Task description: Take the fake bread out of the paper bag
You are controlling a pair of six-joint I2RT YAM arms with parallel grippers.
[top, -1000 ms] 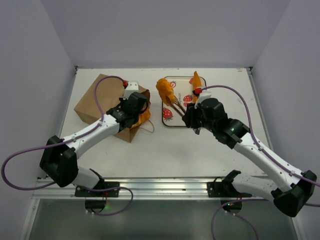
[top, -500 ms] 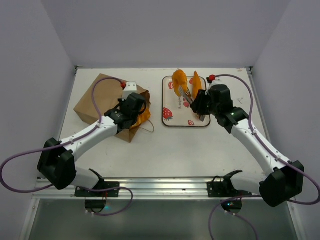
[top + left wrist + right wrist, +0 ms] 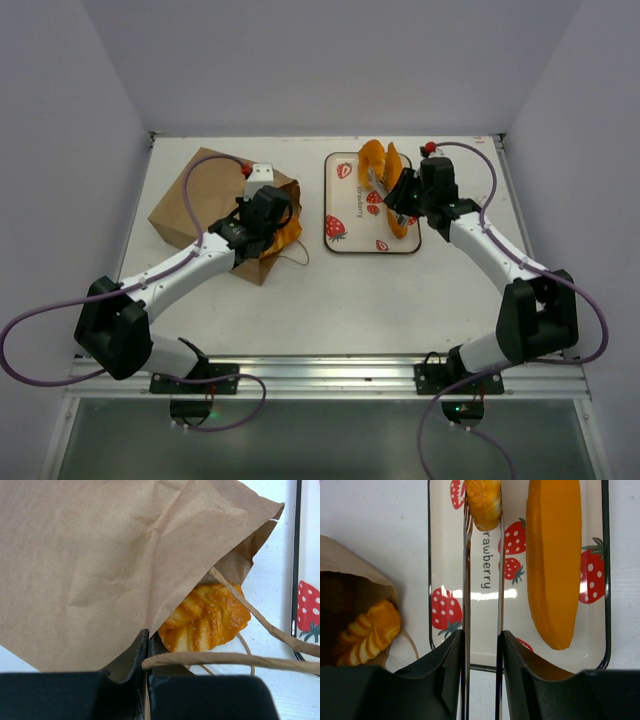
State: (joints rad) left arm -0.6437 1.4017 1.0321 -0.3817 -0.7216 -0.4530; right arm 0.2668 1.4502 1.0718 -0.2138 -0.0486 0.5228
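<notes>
From above, we saw the left gripper (image 3: 262, 215) at the paper bag (image 3: 190, 205) mouth, the right gripper (image 3: 402, 195) over the tray (image 3: 350, 200). Left wrist: jaws pinched the bag's edge, braided loaf (image 3: 205, 619) peeking out. Right wrist: squeezed tongs (image 3: 466, 580) clamped a small bread piece (image 3: 484, 497); the braided loaf lay leftward, nearer the left gripper.

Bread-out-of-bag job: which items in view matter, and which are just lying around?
Job: paper bag; braided loaf in its mouth; bread piece; long loaf.
Not targets: tongs holding the piece; strawberry tray beneath. Both are in use.
</notes>
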